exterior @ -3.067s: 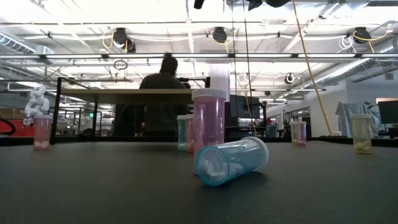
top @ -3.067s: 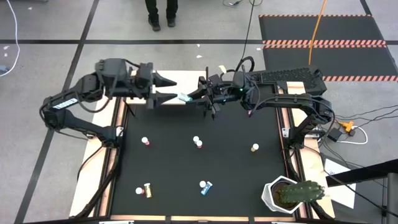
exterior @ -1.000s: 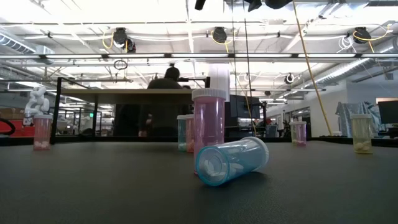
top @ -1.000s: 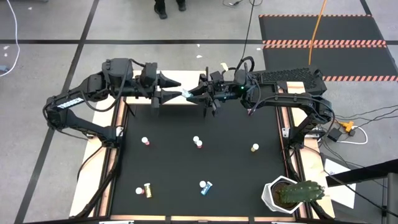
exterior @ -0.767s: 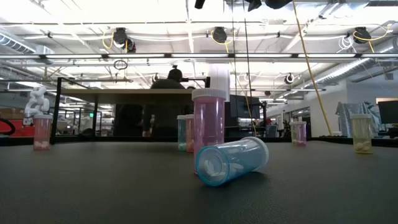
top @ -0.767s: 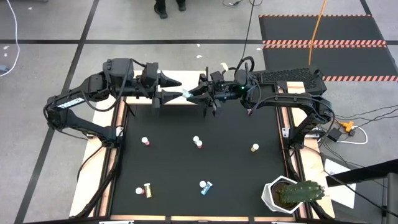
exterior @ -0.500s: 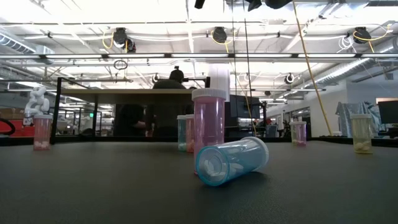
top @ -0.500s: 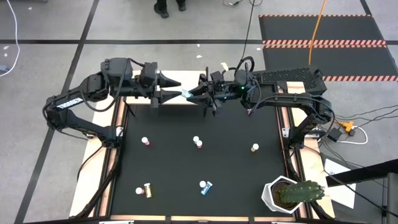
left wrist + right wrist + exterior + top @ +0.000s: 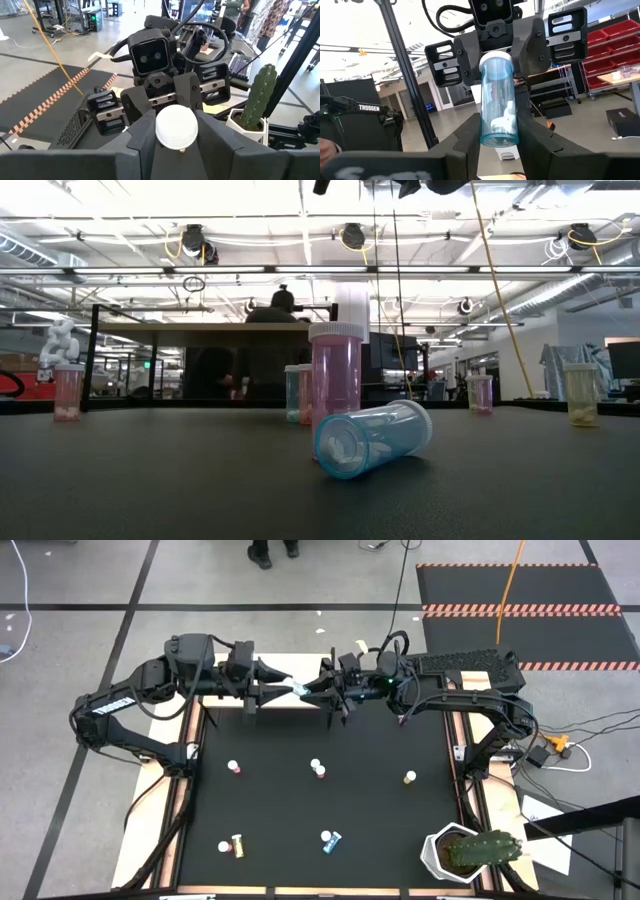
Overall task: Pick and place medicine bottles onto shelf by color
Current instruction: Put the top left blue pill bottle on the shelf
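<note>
A blue medicine bottle (image 9: 298,691) with a white cap hangs in the air over the pale-wood shelf (image 9: 300,665) at the table's far edge. My left gripper (image 9: 284,687) comes from the left and my right gripper (image 9: 309,692) from the right. They meet at the bottle and both are shut on it. Several other bottles stay on the black mat: several pink or red ones (image 9: 234,768) (image 9: 318,769), a blue one and a yellow one (image 9: 410,777) stand upright, while a yellow one (image 9: 233,844) and a blue one (image 9: 372,440) lie on their sides. My left gripper pinches the bottle's white cap (image 9: 176,126) between its two fingers, coming level from the table's left, with the fingers along the bottle's length. My right gripper pinches the bottom end of the clear blue body (image 9: 497,134) between its two fingers, coming from the table's right, along the bottle. The bottle lies roughly level between the two grippers, lifted clear above the shelf.
A white pot with a green cactus (image 9: 470,852) stands at the near right corner. A person (image 9: 270,550) stands beyond the far edge. The mat between the standing bottles is bare.
My left gripper's fingers have drawn together onto the bottle's cap. Both arms and the bottle have kept their place.
</note>
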Tool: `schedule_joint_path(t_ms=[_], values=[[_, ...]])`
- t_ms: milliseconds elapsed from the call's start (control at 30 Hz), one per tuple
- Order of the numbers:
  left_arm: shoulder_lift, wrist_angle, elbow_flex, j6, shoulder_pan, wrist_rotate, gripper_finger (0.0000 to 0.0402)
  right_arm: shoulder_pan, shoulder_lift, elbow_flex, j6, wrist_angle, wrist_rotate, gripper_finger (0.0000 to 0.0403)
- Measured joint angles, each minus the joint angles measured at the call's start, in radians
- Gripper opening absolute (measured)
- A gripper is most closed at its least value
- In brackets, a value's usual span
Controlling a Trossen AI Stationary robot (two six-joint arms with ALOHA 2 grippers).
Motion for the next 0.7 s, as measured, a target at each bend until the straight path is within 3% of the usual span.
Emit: schedule_joint_path(t_ms=[133,267,467,700], values=[[0.0,-0.007,0.0,-0.037,0.024,-0.017,0.013,-0.013,-0.002,0.001,0.01,-0.036,0.001,0.0126],[-0.005,-0.01,0.0,-0.077,0.078,-0.037,0.013,-0.045,-0.021,0.0,0.022,-0.124,0.004,0.0174],[-0.004,-0.055,0.001,-0.084,0.176,-0.042,0.0131,-0.079,-0.131,0.0,-0.048,-0.477,0.188,0.024],[0.004,-0.203,0.001,-0.038,0.421,-0.1,0.0131,-0.076,-0.275,0.001,-0.132,-0.768,0.322,0.0247]])
